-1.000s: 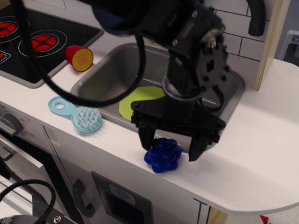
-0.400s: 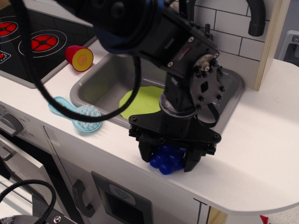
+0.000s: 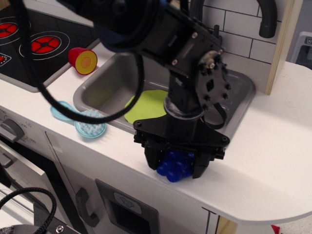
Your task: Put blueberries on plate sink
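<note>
The blueberries (image 3: 174, 166), a glossy deep-blue clump, sit on the white counter just in front of the sink (image 3: 100, 80). My black gripper (image 3: 176, 165) points down over them, its two fingers closed against the clump's left and right sides. The lime-green plate (image 3: 146, 105) lies flat in the grey sink basin, partly hidden behind my arm. The berries rest at counter level.
A red and yellow cut toy fruit (image 3: 82, 60) lies on the counter left of the sink. A light-blue brush (image 3: 80, 121) lies by the sink's front left corner. The black stovetop (image 3: 39, 44) is at the far left. A black faucet (image 3: 267, 19) stands behind the sink.
My gripper came down over the blueberries and its fingers closed in from an open spread onto the clump. The clump has stayed on the counter.
</note>
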Available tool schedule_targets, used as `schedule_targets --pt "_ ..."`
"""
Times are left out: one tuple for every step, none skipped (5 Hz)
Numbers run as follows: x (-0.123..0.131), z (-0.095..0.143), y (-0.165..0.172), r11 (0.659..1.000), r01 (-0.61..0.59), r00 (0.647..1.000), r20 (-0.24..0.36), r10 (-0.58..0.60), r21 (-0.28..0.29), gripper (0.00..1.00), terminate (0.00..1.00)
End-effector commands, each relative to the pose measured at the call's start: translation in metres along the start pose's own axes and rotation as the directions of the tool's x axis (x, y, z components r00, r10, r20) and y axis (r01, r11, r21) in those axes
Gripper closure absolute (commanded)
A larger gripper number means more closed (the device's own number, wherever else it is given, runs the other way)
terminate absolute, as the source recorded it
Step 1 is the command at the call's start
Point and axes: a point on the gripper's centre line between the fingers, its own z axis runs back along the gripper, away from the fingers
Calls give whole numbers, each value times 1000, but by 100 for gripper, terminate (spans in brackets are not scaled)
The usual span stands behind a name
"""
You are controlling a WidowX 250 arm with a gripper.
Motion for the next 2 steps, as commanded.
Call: schedule_targets --pt "41 43 4 990 -110 989 86 118 -93 100 0" --pt "70 41 11 978 -186 971 137 197 -89 100 0"
